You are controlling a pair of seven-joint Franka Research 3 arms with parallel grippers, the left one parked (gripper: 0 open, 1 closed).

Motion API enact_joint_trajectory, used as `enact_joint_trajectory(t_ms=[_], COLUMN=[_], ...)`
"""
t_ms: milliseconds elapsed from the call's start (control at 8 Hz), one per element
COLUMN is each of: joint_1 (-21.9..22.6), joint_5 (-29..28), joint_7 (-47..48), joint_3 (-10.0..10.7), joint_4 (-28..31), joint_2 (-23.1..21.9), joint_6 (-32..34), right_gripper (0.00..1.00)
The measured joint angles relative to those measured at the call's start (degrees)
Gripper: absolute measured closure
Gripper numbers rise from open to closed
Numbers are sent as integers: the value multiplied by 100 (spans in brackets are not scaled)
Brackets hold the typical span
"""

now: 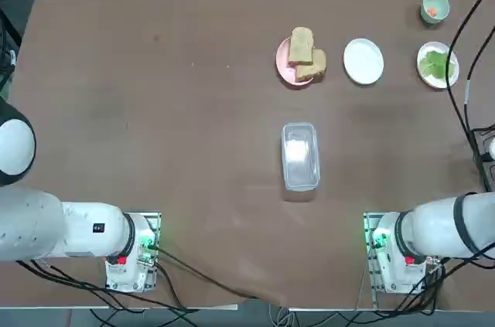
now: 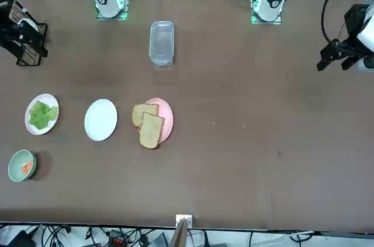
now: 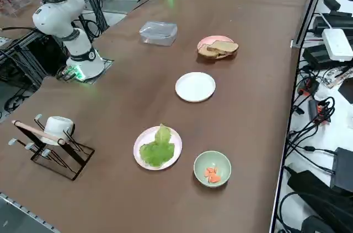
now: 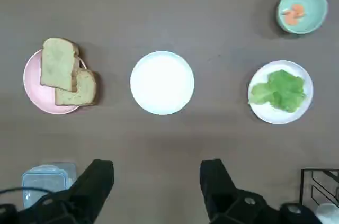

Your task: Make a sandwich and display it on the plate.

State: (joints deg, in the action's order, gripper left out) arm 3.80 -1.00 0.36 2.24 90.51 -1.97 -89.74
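The right gripper [image 4: 157, 181] hangs wide open and holds nothing. The bread slices [image 4: 66, 73] lie on the pink plate [image 4: 33, 92], beside the empty white plate [image 4: 162, 82], toward the table's far edge.

Overhead, front, right-side, wrist views, table [image 1: 155, 110] shared

White rounded right arm [image 3: 58, 10] links; black fingers [image 4: 95, 181]; green-lit base [image 1: 384, 240]; black cables trailing.

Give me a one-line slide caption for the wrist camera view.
Open right gripper hovers above bread slices on a pink plate, an empty white plate, and lettuce.
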Motion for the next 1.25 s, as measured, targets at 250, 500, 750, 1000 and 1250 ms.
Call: enact_joint_trajectory(t_ms=[250, 500, 750, 1000, 1250], joint_1=[329, 506, 678, 734, 733], joint_5=[-241, -831, -1181, -1824, -2145], joint_7=[9, -36, -488, -1441, -2133], joint_3=[-10, -19, -23, -17, 5], joint_4=[7, -3, -147, -515, -888], joint_2=[377, 962, 1612, 2308, 2980], joint_6=[-192, -493, -813, -875, -897], right_gripper=[0, 0, 0, 0, 0])
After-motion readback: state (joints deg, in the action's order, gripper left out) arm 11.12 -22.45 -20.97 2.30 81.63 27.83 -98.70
